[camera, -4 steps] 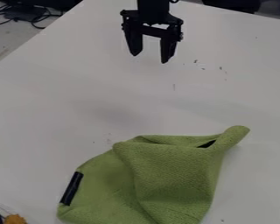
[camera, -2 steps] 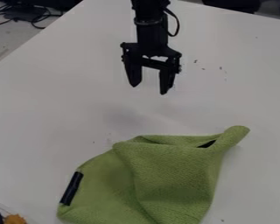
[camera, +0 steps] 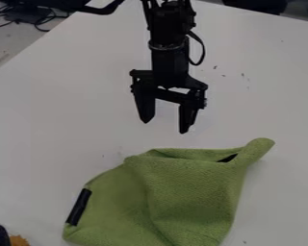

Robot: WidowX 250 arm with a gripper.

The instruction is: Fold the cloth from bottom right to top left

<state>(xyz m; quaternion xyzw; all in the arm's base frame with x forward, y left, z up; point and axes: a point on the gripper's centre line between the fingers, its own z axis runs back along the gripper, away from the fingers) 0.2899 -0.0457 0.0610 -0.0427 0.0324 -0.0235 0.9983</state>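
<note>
We see the gripper [camera: 165, 127] hanging above the bench [camera: 60, 110], beyond the cloth's upper edge, its two fingers spread wide. Below it in our view, the rumpled green cloth [camera: 192, 192] lies on the bench, with a black strip [camera: 79, 207] at its left edge.

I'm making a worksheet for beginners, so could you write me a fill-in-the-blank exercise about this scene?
The cloth is coloured ____.
It lies on a white ____.
The black strip is along the cloth's ____ edge as the picture shows it.
The gripper hangs with its two fingers spread, so it is ____, not shut.

Missing words: green; table; left; open.
</note>
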